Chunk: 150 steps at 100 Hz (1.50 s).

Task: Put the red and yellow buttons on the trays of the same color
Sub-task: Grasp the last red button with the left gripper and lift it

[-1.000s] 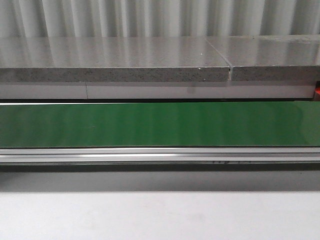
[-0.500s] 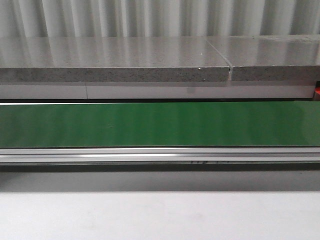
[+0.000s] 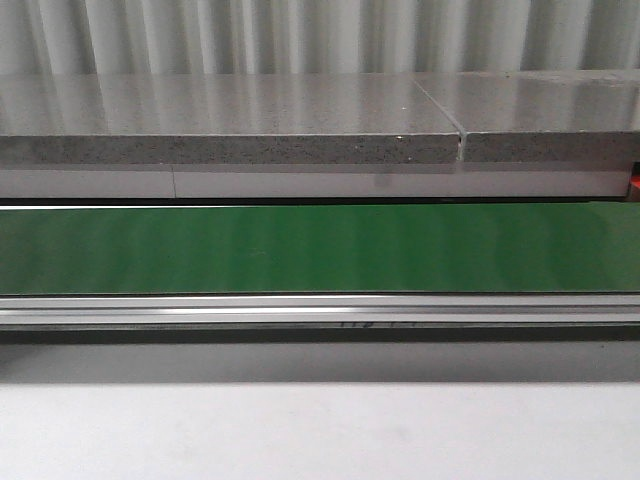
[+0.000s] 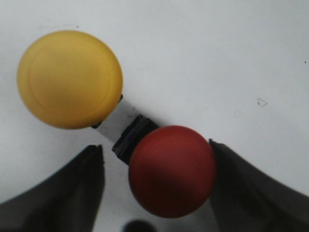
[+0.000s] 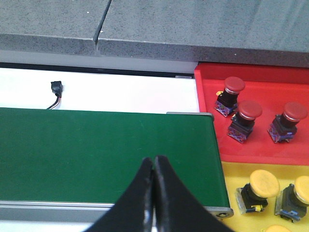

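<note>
Left claw (image 4: 157,193), fingers apart, straddles the red button (image 4: 172,177) on the white tabletop (image 4: 231,58), beside the yellow button (image 4: 70,79): evidently lining up a grasp. Right claw (image 5: 154,166), fingers together and empty, waits over the green belt (image 5: 96,154), near the red tray (image 5: 251,92) and yellow tray (image 5: 231,179).

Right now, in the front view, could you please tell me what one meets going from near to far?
White table → metal rail → green belt → white strip → grey stone slab → corrugated wall.
</note>
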Tool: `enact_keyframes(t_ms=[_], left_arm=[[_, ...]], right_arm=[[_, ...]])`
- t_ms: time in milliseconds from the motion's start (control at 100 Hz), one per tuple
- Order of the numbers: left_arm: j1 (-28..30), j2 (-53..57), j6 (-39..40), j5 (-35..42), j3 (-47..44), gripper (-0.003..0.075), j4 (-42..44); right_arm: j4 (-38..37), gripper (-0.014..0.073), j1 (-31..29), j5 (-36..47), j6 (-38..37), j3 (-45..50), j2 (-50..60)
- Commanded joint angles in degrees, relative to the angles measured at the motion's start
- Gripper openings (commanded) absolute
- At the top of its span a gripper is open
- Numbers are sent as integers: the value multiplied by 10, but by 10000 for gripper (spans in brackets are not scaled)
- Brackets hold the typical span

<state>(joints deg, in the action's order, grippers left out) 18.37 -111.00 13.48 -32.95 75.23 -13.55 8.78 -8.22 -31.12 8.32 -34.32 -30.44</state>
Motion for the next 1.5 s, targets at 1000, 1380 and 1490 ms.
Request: enact_keyframes(t_ms=[1000, 1380, 1490], left_arm=[[-49, 237, -212, -177, 14, -20, -27], [-102, 225, -235, -207, 9, -20, -23], [-102, 218, -236, -216, 7, -20, -23]], right_arm=[[2, -68, 1, 46, 6, -15, 0], [2, -68, 1, 46, 6, -15, 0], [2, -68, 1, 46, 6, -15, 0]])
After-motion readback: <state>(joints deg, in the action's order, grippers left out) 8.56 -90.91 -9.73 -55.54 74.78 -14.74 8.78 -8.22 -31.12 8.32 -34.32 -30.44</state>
